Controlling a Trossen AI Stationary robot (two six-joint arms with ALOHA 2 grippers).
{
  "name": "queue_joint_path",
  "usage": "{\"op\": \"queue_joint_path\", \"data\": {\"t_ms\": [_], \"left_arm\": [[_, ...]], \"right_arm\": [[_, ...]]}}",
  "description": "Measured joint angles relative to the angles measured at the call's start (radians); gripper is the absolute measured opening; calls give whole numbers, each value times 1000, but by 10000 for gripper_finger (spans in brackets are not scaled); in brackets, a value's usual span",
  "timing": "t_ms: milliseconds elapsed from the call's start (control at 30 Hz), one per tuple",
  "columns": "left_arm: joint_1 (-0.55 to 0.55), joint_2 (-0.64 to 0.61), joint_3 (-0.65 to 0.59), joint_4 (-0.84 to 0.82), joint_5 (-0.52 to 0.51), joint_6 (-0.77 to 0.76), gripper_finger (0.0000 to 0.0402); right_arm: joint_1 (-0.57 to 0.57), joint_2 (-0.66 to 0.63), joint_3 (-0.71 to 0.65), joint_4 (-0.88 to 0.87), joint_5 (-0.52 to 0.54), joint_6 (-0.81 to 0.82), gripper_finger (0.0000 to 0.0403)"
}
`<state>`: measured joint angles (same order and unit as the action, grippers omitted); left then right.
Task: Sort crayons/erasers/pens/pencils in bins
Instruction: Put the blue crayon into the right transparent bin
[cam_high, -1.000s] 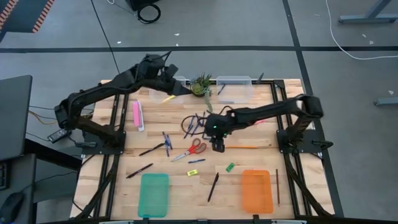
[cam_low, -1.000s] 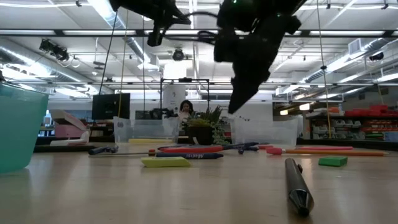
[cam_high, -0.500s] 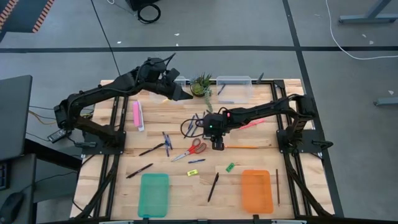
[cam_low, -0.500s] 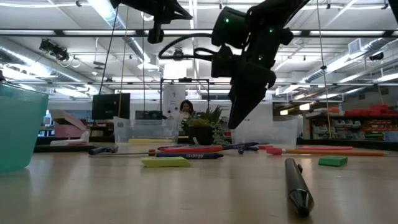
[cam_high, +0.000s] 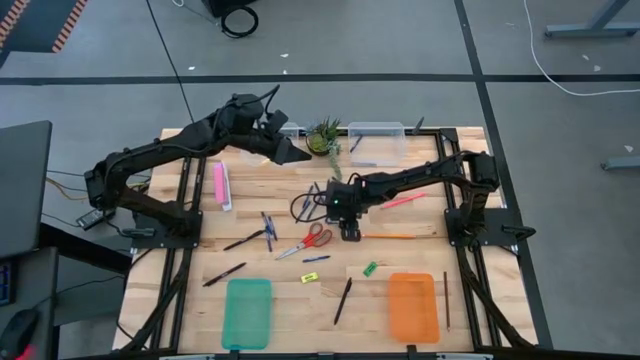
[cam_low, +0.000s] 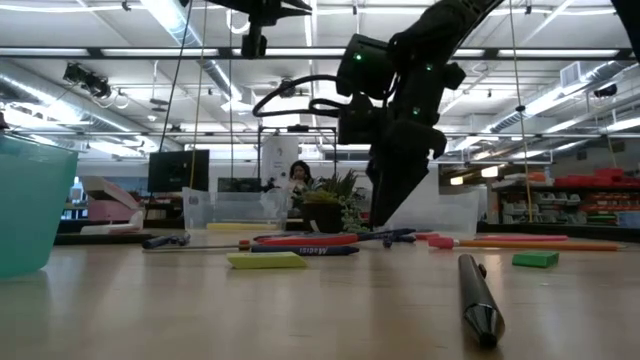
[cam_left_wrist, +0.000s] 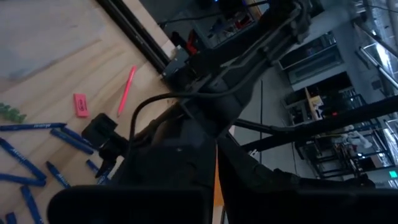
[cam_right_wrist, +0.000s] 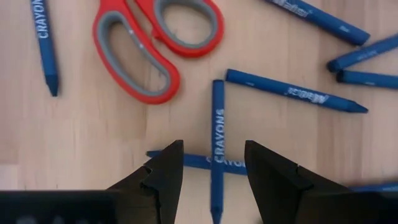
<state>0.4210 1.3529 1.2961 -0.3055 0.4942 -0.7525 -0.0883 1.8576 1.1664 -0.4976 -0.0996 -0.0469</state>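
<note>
High view: the right tool (cam_high: 350, 232) hangs near the bench (cam_high: 400, 255) centre, at the 3 o'clock side of the red-handled scissors (cam_high: 312, 240). The left tool (cam_high: 295, 152) hangs over the far edge, at 9 o'clock from the potted plant (cam_high: 323, 136). A clear tub (cam_high: 377, 143) sits at 3 o'clock from the plant. The teal tray (cam_high: 248, 312) and orange tray (cam_high: 413, 307) lie along the near edge.

Low view: the right tool (cam_low: 392, 205) hangs low, just above the bench surface.

Left wrist view: blue crayons (cam_left_wrist: 37, 126) and a pink eraser (cam_left_wrist: 80, 104) lie on the bench. The left tool is not parted.

Right wrist view: the right tool (cam_right_wrist: 212, 167) is parted, gripping nothing. One blue crayon (cam_right_wrist: 216, 146), printed CRAYONS, lies between its fingers (cam_right_wrist: 166, 168), crossing another crayon (cam_right_wrist: 198, 162). The scissors (cam_right_wrist: 155, 43) lie beyond.
</note>
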Motion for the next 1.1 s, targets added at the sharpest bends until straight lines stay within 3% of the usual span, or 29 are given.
{"op": "queue_joint_path", "data": {"t_ms": [633,1100], "left_arm": [[0,-1,0,0,0,-26,14],[0,-1,0,0,0,-30,20]], "right_arm": [[-1,56,-1,50,-5,21,171],[-1,56,-1,43,23,6,53]]}}
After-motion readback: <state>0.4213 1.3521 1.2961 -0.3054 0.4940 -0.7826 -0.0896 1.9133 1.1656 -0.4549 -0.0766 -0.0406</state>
